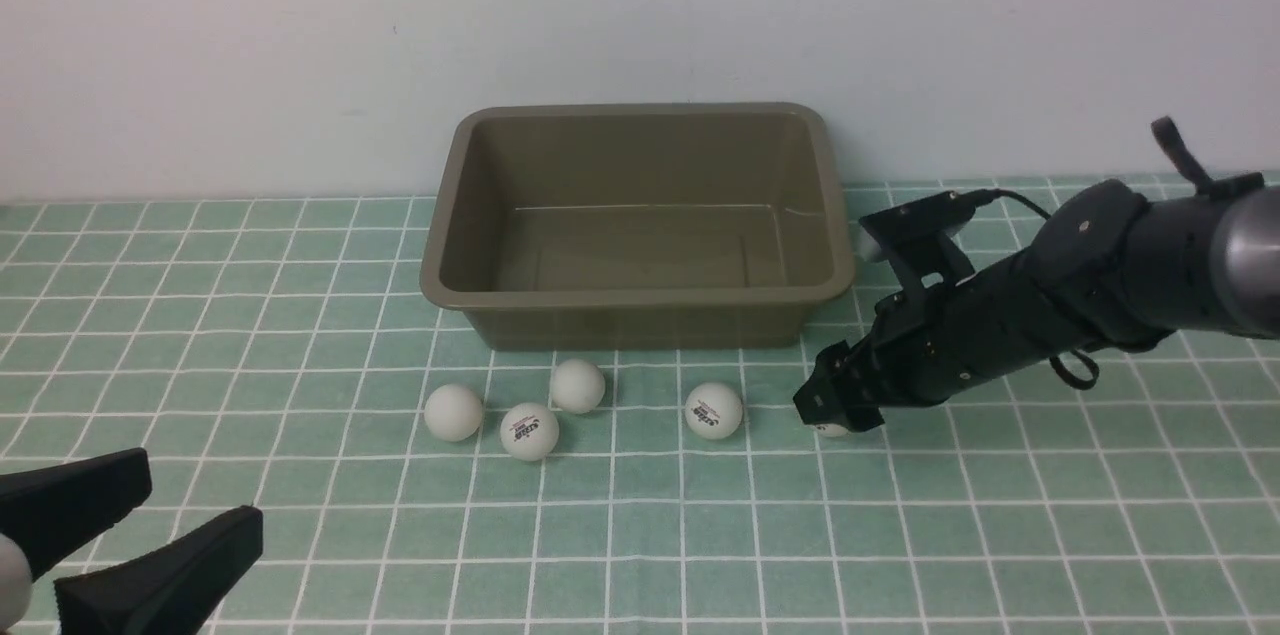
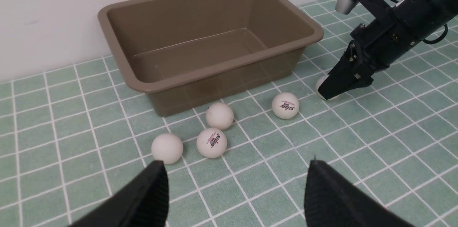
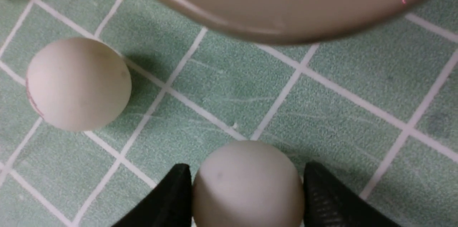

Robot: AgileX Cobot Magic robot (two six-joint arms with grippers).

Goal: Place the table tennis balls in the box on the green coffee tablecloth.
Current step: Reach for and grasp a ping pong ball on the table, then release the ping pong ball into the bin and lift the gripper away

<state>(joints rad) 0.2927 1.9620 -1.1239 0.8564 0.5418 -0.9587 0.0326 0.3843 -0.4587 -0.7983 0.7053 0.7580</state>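
Note:
The olive-brown box (image 1: 640, 293) stands empty at the back of the green checked tablecloth (image 1: 700, 535). Four white table tennis balls lie in front of it: a plain one (image 1: 454, 412), a logo one (image 1: 529, 431), one nearer the box (image 1: 577, 385) and a logo one (image 1: 714, 410). My right gripper (image 1: 835, 423) is down on the cloth, its fingers pressed on both sides of a fifth ball (image 3: 247, 187). My left gripper (image 1: 195, 500) is open and empty at the front left, in front of the ball group (image 2: 211, 142).
The white wall runs right behind the box. In the right wrist view the box's corner (image 3: 272, 5) is just beyond the gripped ball, and the neighbouring ball (image 3: 78, 84) lies to one side. The right arm (image 1: 1100, 275) stretches over the cloth at the right.

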